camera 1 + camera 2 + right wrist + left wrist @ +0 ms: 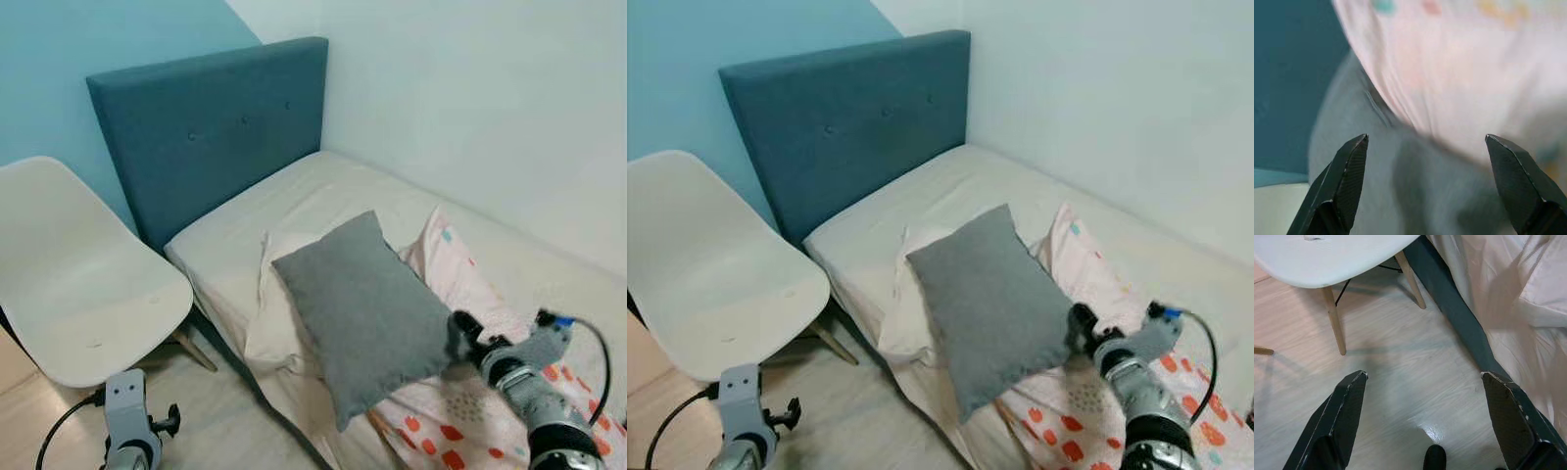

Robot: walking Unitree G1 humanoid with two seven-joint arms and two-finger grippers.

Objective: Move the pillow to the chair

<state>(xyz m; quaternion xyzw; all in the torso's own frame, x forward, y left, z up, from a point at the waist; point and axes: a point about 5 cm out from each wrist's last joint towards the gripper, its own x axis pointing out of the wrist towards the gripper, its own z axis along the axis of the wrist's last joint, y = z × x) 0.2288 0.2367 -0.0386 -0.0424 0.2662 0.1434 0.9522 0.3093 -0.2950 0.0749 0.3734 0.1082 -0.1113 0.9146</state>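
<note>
1. The grey pillow (pixel 367 311) lies on the bed (pixel 323 196), leaning on a cream pillow (pixel 266 318) and a pink spotty blanket (pixel 460 284)
2. The right gripper (pixel 1425 186) is at the pillow's 3 o'clock edge, fingers wide apart, with grey cloth between them but not squeezed
3. The left gripper (pixel 1422 423) hangs low over the wooden floor (pixel 1400 377), fingers wide apart, holding nothing
4. The white chair (pixel 73 284) waits at 9 o'clock from the pillow, beside the bed
5. To do this well, I think the right gripper should push deeper onto the pillow edge, then pinch firmly
6. I see no words or labels anywhere
</note>
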